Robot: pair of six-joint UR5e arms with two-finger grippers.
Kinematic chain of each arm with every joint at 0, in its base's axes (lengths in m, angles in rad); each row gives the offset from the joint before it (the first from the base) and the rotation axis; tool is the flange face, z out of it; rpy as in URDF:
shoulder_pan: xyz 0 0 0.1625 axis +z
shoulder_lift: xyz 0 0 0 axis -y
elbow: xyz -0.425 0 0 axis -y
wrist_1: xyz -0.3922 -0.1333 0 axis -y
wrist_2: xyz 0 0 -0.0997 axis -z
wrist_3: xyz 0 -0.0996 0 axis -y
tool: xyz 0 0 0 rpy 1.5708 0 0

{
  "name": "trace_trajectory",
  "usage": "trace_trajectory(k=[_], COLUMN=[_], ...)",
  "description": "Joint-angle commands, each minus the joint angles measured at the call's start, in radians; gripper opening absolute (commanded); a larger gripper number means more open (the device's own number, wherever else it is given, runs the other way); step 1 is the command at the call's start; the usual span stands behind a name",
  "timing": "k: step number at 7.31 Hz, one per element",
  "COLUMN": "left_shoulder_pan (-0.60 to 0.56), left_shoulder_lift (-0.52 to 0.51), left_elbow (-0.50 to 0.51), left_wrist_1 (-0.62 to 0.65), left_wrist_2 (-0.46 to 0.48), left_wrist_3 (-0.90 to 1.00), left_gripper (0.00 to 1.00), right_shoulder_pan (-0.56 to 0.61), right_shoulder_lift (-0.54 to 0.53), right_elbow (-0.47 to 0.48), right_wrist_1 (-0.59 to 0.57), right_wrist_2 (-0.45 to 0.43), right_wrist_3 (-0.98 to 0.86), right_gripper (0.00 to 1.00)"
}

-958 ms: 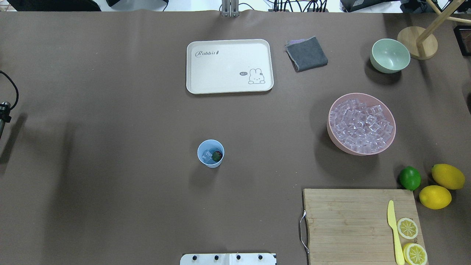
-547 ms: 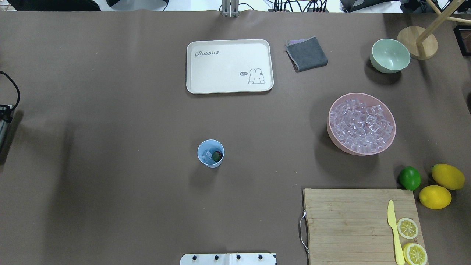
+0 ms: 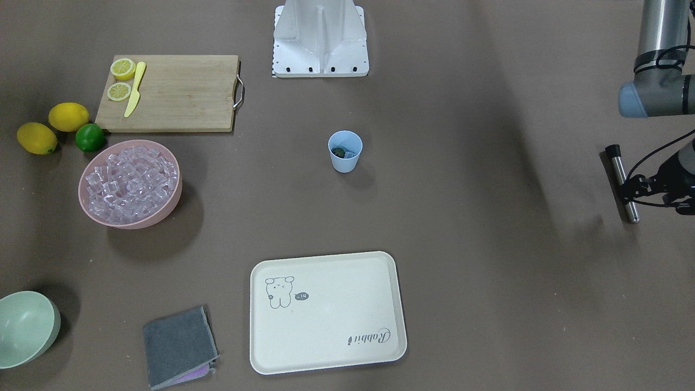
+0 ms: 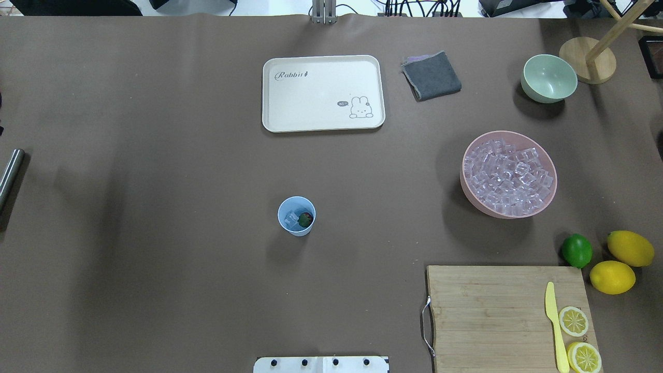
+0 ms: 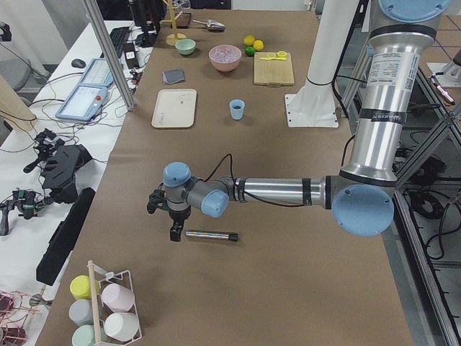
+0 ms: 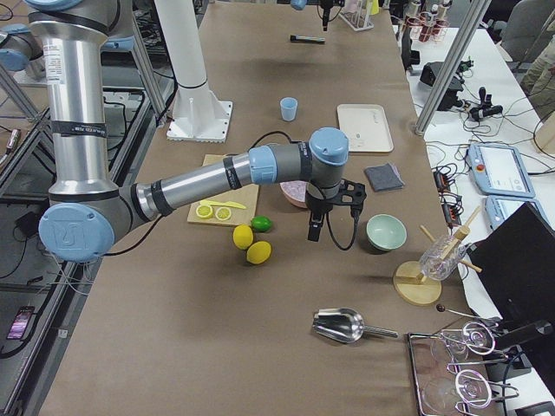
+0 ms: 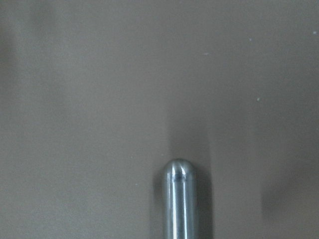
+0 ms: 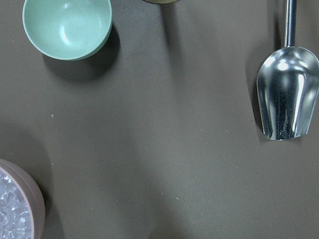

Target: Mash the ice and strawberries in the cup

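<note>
Cup (image 4: 296, 216) stands upright, well apart from both pincers. Inside it is one strawberry (image 4: 306, 219), green top showing, touching a few ice cubes (image 4: 291, 220). Cup and contents have not shifted over the last second.

Left pincer (image 5: 175, 229) is low over the brown cover (image 4: 155, 259), with the cup a long way off along the table. A metal rod (image 3: 619, 168) lies flat right by it. In the side view the pincer sits at the rod's plain end, with the black-capped end pointing away. In the front view the black fingers overlap the rod, and I cannot tell whether they touch it. The wrist camera shows only the rod's rounded tip coming up from the bottom edge, with no fingers in sight. The pincer is open.

Change: a second ago the overhead view showed the pincer's body at the left edge, covering the rod. It has now slid out of that view, and the rod lies bare there.

Right pincer (image 6: 313, 232) is seen only from the side, and is open. It hangs between the pink bowl (image 4: 505, 214) of ice and the green bowl (image 8: 67, 27). A metal scoop (image 8: 288, 94) lies farther out from it, and the cup is well beyond it.
</note>
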Motion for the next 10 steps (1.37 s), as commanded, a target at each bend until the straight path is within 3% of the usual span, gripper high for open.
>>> trace_trajectory(k=[1, 3, 6, 7, 10], left_shoulder_pan=[-0.071, -0.088, -0.112, -0.158, -0.211], left_shoulder_lift=[-0.062, -0.054, -0.077, -0.081, -0.013], left_elbow=[-0.003, 0.004, 0.001, -0.029, -0.146], left_wrist_1=[0.02, -0.109, -0.083, -0.004, 0.221], left_wrist_2=[0.003, 0.07, 0.046, -0.079, -0.103], left_wrist_3=[-0.055, -0.088, -0.076, -0.055, 0.224], left_gripper=[0.98, 0.98, 0.98, 0.98, 0.98], right_shoulder_pan=[0.0, 0.0, 0.0, 0.0, 0.0], right_shoulder_lift=[-0.003, 0.005, 0.007, 0.007, -0.001], right_elbow=[-0.003, -0.007, -0.013, -0.015, -0.052], right_wrist_1=[0.024, 0.024, 0.024, 0.023, 0.023], right_wrist_2=[-0.001, -0.005, -0.005, -0.007, 0.001], right_wrist_3=[0.005, 0.013, 0.013, 0.013, 0.002], right_gripper=[1.0, 1.0, 1.0, 1.0, 1.0])
